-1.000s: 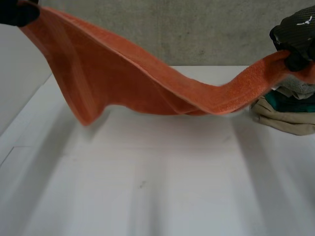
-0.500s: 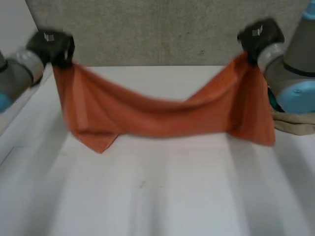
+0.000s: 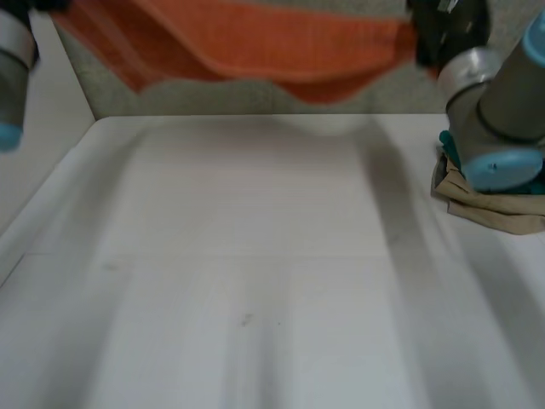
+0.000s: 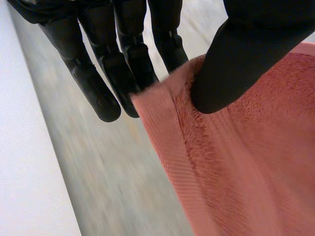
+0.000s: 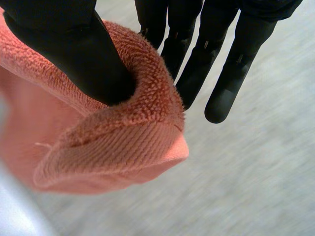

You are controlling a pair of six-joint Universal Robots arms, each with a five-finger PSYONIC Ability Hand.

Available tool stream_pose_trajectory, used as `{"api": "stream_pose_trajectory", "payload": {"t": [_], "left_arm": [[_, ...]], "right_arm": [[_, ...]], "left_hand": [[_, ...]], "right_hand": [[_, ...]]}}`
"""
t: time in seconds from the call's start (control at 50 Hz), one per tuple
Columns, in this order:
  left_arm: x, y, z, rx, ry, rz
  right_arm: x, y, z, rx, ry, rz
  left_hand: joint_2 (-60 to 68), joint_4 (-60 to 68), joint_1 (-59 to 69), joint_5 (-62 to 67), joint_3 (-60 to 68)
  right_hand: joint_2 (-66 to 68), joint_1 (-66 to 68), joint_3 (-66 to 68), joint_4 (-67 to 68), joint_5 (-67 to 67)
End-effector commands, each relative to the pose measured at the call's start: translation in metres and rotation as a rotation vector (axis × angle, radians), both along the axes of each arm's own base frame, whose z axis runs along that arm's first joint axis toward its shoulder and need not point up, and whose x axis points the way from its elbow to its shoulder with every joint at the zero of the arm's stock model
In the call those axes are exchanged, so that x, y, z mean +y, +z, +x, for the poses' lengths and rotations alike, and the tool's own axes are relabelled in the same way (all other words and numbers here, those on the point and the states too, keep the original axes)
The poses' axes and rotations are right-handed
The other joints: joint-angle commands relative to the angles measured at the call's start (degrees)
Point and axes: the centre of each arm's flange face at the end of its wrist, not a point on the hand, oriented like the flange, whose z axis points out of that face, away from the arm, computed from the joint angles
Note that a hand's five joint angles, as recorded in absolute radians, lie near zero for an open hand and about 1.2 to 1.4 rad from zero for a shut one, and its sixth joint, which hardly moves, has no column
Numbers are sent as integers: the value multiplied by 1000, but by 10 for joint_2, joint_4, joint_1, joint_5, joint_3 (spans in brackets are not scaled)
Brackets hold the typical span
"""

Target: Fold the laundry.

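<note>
Head view, towel: an orange terry towel (image 3: 272, 43) is held up between the left hand (image 4: 246, 59) and the right hand (image 5: 69, 44). It hangs high above the white table (image 3: 255, 273), clear of it. Its lower edge sags near the middle, and a loose fold hangs down by the left arm (image 3: 10, 51).

Left wrist view, left hand: this hand grips the towel at a corner beside a hemmed edge. The thumb presses on the pile side against straight fingers (image 4: 98, 83) behind the cloth. The outer fingers reach past the towel's edge and have no cloth on them.

Right wrist view, right hand: this hand grips a bunched, rolled-over end of the towel, with the thumb pushed into the pile and the fingers (image 5: 221, 78) behind it. The ribbed hem band curls round below the thumb.

Right arm: the right arm (image 3: 502, 94) is grey with a light-blue cap. It rises at the table's right side in front of the laundry pile.

Laundry pile: the pile lies on the right part of the table. A beige cloth (image 3: 494, 213) is at the bottom and a teal cloth (image 3: 446, 143) lies on it. Both are partly hidden by the right arm and well apart from the towel.

Wall: a grey concrete wall (image 3: 255, 100) stands behind the table's far edge, with the towel hanging in front of it.
</note>
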Motion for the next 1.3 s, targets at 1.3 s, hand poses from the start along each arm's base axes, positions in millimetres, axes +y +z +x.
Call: {"api": "stream_pose_trajectory", "payload": {"t": [1.3], "left_arm": [[39, -122, 23, -241, -47, 391]], "right_arm": [[35, -201, -60, 546, 154, 539]], "left_hand": [[113, 111, 132, 132, 116]], "right_hand": [[-302, -270, -311, -315, -310]]}}
